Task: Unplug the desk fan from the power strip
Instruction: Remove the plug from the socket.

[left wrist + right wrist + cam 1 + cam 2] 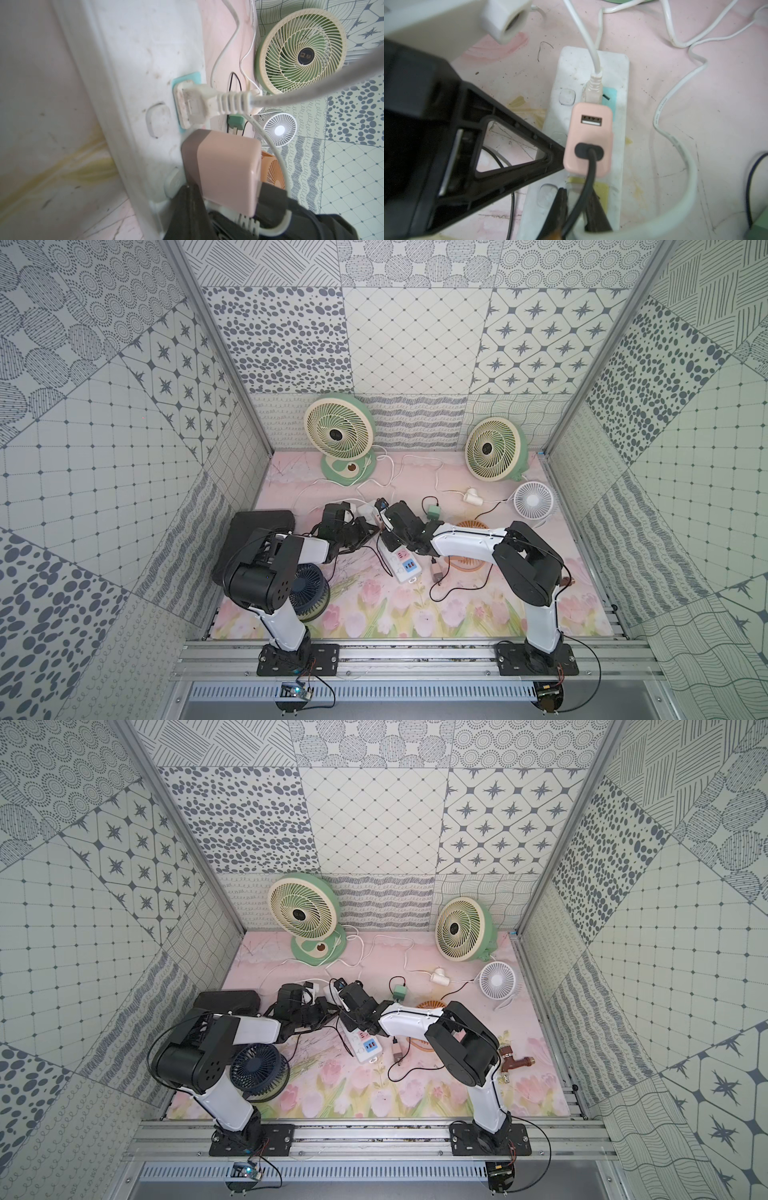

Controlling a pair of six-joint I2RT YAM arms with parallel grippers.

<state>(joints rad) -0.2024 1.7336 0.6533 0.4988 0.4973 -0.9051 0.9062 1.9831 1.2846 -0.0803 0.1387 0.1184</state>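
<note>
The white power strip (401, 566) (618, 145) lies mid-table, with both arms meeting over its far end. A pink USB adapter (589, 135) (226, 166) stands plugged into it, a black cable (588, 172) running out of its top. My right gripper (577, 199) is open around a white plug just below the adapter. My left gripper (192, 187) is shut, its tip pressed against the adapter's side on the strip. A white plug (193, 106) sits in the blue socket beside it. I cannot trace which desk fan the black cable feeds.
Two green fans (340, 431) (492, 448) stand at the back, a small white fan (534, 499) and an orange fan (471, 526) to the right, a dark blue fan (307, 593) under the left arm. White cords, a green adapter (434, 513) and a loose brown adapter (436, 572) lie around.
</note>
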